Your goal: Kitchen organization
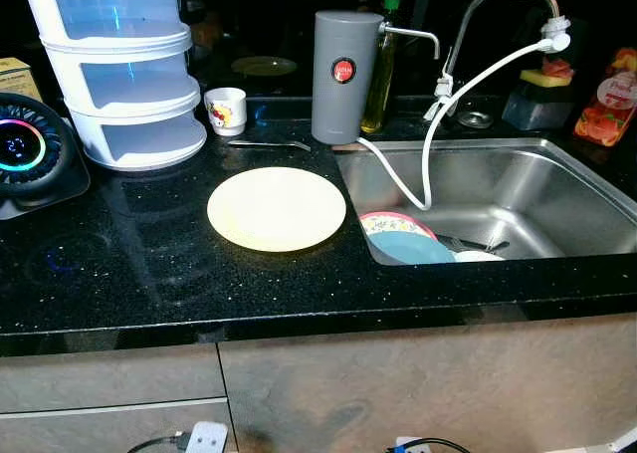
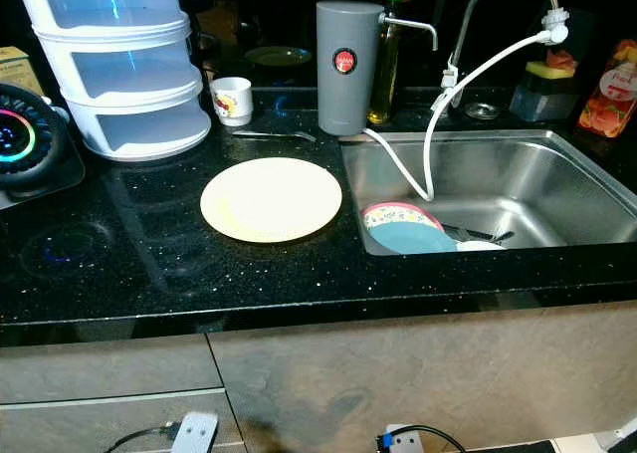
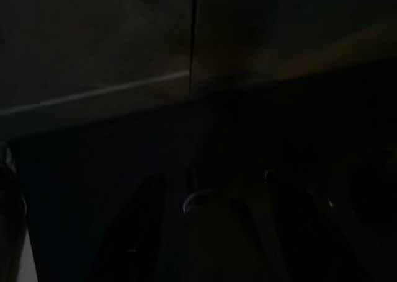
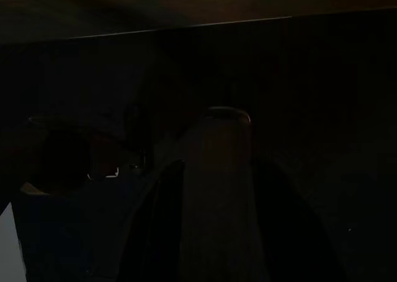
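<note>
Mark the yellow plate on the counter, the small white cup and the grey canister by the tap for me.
yellow plate (image 1: 276, 208), left eye view, middle of its face.
small white cup (image 1: 226, 112), left eye view, its printed side.
grey canister (image 1: 343, 75), left eye view, red badge on its front.

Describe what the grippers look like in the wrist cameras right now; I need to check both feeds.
Both feeds are very dark. The left gripper shows as dim black finger shapes around a faint curved metal glint. The right gripper shows dark fingers beside a paler, brownish rounded part. No cables or markings can be made out.

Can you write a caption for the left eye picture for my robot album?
A pale yellow plate waits on the black counter beside a sink holding dishes.
</note>
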Robot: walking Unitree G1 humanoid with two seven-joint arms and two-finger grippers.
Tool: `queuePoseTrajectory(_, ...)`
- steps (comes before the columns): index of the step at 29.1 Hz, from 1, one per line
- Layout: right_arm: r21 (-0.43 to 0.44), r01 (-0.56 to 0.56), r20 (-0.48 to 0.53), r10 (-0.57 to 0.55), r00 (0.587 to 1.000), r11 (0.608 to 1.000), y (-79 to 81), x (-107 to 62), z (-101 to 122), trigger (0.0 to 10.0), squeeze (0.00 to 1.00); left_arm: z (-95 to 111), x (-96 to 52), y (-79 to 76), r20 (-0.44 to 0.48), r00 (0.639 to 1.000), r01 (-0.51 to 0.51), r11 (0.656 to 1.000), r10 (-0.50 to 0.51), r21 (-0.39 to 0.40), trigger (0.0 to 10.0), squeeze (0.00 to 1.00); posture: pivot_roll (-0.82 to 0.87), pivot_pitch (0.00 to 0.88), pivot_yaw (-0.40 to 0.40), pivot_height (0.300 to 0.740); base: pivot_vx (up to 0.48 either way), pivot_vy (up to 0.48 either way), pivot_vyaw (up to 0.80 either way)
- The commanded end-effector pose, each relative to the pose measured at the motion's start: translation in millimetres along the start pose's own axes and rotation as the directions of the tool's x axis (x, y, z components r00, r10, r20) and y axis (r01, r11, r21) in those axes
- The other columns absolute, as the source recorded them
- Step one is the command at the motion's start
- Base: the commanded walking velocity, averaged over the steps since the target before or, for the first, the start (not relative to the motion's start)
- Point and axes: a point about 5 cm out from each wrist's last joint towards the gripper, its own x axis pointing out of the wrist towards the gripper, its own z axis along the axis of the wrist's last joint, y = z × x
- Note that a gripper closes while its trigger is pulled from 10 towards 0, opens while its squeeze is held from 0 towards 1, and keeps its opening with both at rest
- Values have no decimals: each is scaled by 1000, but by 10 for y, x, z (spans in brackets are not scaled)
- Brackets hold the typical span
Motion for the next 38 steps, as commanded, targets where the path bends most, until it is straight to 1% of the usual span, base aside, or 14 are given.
queuePoseTrajectory(1,13,1,-7,-1,1000,1000,3,0,-12,10000,0,-76,-9,-10,-34,999,-4,1000,4,-15,10000,0,43,61,3,740,0,0,0)
queuePoseTrajectory(8,9,2,-16,-2,1000,1000,-7,0,-8,10000,0,-131,-36,66,-36,999,-14,1000,14,-18,10000,0,38,57,0,740,0,0,0)
queuePoseTrajectory(14,13,2,-16,-2,1000,1000,1,-2,-35,10000,0,-132,-53,144,-30,1000,-11,1000,10,-7,10000,0,63,65,26,740,0,0,0)
queuePoseTrajectory(16,24,-3,-15,4,1000,1000,33,1,-55,10000,0,-128,-62,195,-33,999,-9,1000,9,14,10000,0,80,66,46,740,0,0,0)
queuePoseTrajectory(17,24,-3,-15,4,1000,1000,33,1,-55,10000,0,-128,-62,195,-33,999,-9,1000,9,14,10000,0,80,66,46,740,0,0,0)
queuePoseTrajectory(19,38,-11,-11,12,1000,999,84,8,-67,10000,0,-131,-75,248,-36,999,-8,999,9,33,10000,0,92,67,63,740,0,0,0)
queuePoseTrajectory(22,47,-21,-6,21,1000,999,124,13,-70,10000,0,-134,-83,277,-36,999,-10,999,11,39,10000,0,100,70,70,740,0,0,0)
queuePoseTrajectory(26,45,-26,-5,26,1000,999,134,14,-72,10000,0,-134,-82,269,-36,999,-11,999,12,37,10000,0,97,72,67,740,0,0,0)
queuePoseTrajectory(31,39,-23,-3,23,1000,999,109,12,-55,10000,0,-113,-67,217,-23,1000,-1,1000,1,9,10000,0,75,71,54,740,0,0,0)
queuePoseTrajectory(38,25,-20,2,20,1000,999,86,10,-39,10000,0,-105,-62,202,-21,1000,6,1000,-6,1,10000,0,70,68,41,740,0,0,0)
